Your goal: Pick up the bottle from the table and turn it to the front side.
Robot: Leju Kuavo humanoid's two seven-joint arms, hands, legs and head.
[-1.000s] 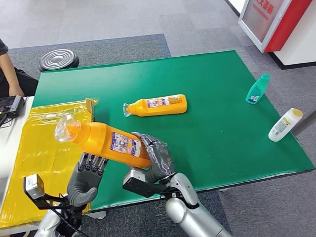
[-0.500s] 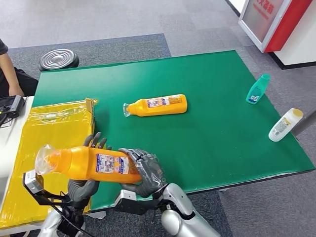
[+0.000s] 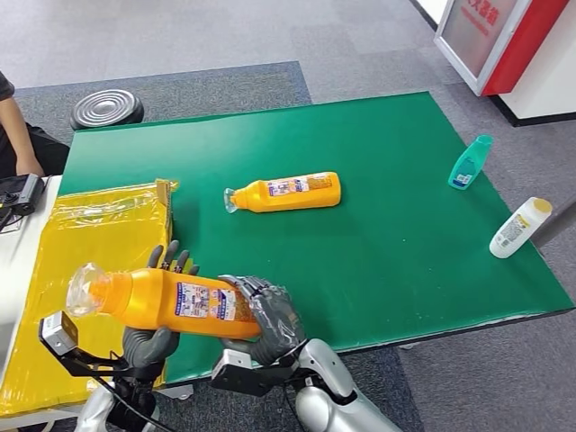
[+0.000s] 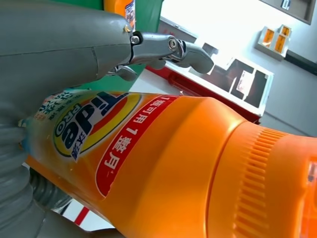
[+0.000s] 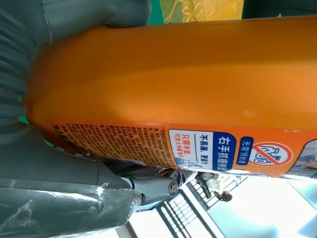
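Observation:
I hold an orange detergent bottle [image 3: 170,301] level above the front left edge of the green table [image 3: 381,234], its clear cap [image 3: 81,290] pointing left. My right hand [image 3: 272,315] grips its base end. My left hand [image 3: 155,340] cups the middle from below, its fingers [image 3: 170,261] reaching up behind the body. The small-print back label faces up in the head view. The left wrist view shows the bottle [image 4: 168,163] with its round front logo; the right wrist view shows the bottle [image 5: 186,74] with its printed label.
A second orange bottle [image 3: 289,192] lies mid-table. A teal bottle [image 3: 470,162] and a white bottle [image 3: 519,225] lie near the right edge. Yellow plastic sheet [image 3: 88,243] covers the left side. A person [image 3: 13,126] sits at far left.
The bottle has dropped and levelled out, its cap swinging left. My left hand rose from below and its fingers came up behind the body. My right hand kept hold of the base.

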